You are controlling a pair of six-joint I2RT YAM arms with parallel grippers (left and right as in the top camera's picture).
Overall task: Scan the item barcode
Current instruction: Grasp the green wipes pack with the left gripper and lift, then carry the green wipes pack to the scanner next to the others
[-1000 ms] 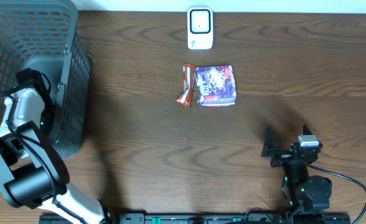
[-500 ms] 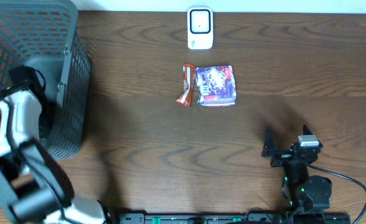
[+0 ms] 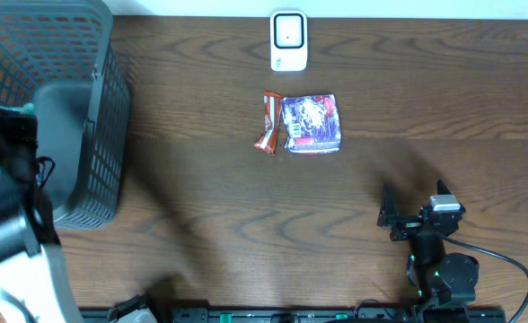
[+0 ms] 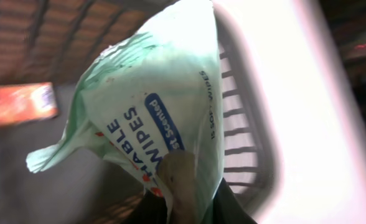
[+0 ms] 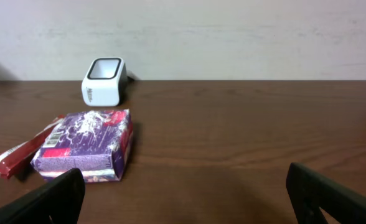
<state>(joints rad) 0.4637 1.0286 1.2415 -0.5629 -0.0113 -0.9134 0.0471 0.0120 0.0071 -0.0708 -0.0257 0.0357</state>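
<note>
Gripping a green-and-white wipes pack (image 4: 164, 106) by its lower edge, the left hand (image 4: 184, 198) holds it over the grey basket (image 4: 248, 130). Picked, not yet scanned: the white scanner (image 3: 288, 40) sits well apart across the surface (image 3: 201, 224). Print reads "WIPES" and "Scented". The right hand (image 5: 186, 196) gapes wide, empty.

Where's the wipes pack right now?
Left wrist view mainly: the wipes pack is pinched in the left gripper, over the grey mesh basket on the robot's left side. The overhead view shows just a green edge of it.
</note>
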